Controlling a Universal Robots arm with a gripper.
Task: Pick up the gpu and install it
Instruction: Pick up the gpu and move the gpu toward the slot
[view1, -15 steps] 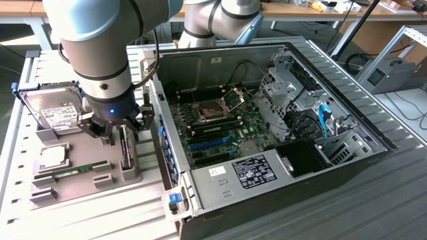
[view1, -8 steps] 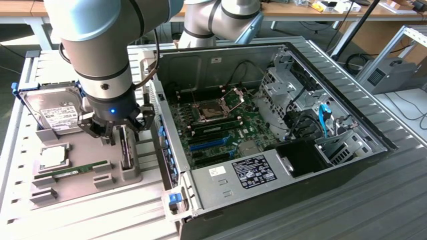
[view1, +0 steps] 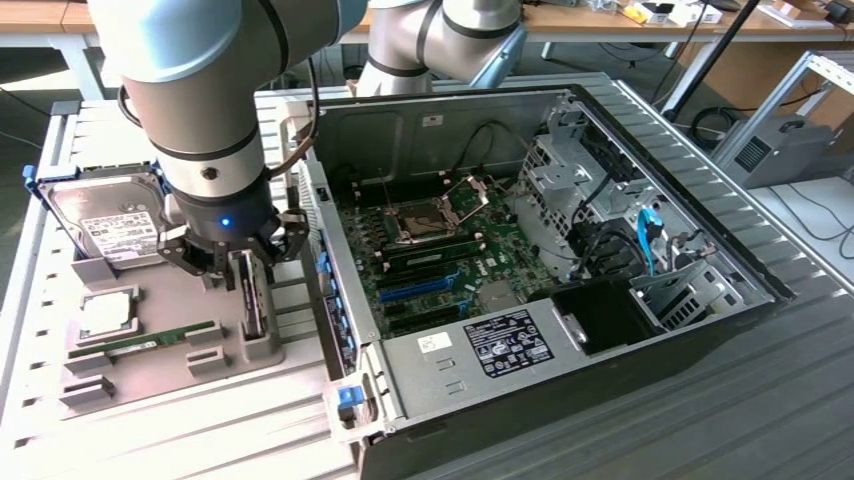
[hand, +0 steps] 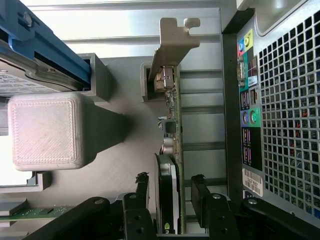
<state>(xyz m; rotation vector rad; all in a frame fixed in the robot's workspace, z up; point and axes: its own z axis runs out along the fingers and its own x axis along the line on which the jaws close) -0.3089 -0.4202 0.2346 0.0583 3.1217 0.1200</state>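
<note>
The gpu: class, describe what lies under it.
The gpu stands on edge in a grey holder on the tray. Its lower edge is hidden in the holder's slot, and the open claw straddles its top.

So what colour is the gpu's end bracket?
Silver metal; the end bracket shows best in the wrist view.

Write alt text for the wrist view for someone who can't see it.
The open gripper straddles the gpu, a green card standing on edge in a grey holder, silver bracket at its far end. The computer case is on one side, a blue-railed hard drive on the other.
</note>
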